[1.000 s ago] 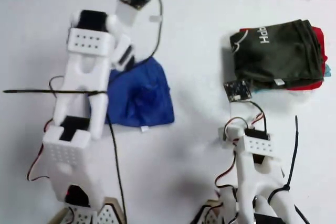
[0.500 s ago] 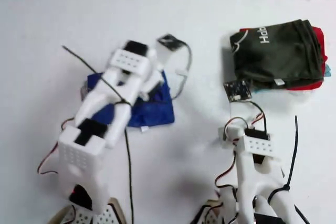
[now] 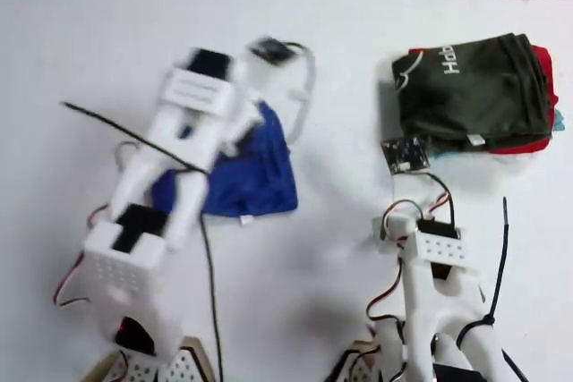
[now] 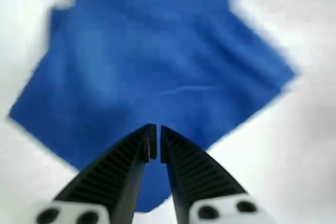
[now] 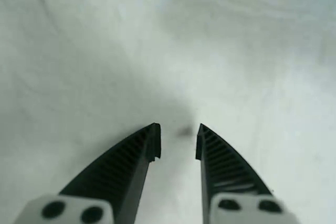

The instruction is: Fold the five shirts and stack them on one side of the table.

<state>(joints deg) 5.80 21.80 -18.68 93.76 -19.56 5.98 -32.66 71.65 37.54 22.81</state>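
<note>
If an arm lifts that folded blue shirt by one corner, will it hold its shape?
Probably not: the blue shirt is soft, creased cloth lying flat, so its layers would likely droop open. It looks light, and pushed, it may bunch rather than slide across the white table.

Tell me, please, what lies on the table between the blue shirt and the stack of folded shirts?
Bare table separates the blue shirt from the stack, in the high view.

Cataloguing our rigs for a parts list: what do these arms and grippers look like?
Both the left arm and right arm are white plastic shells with black motor blocks, dotted hole panels, and thin black and red cables. The left gripper and right gripper have black, ribbed, tapering fingers on white bases.
</note>
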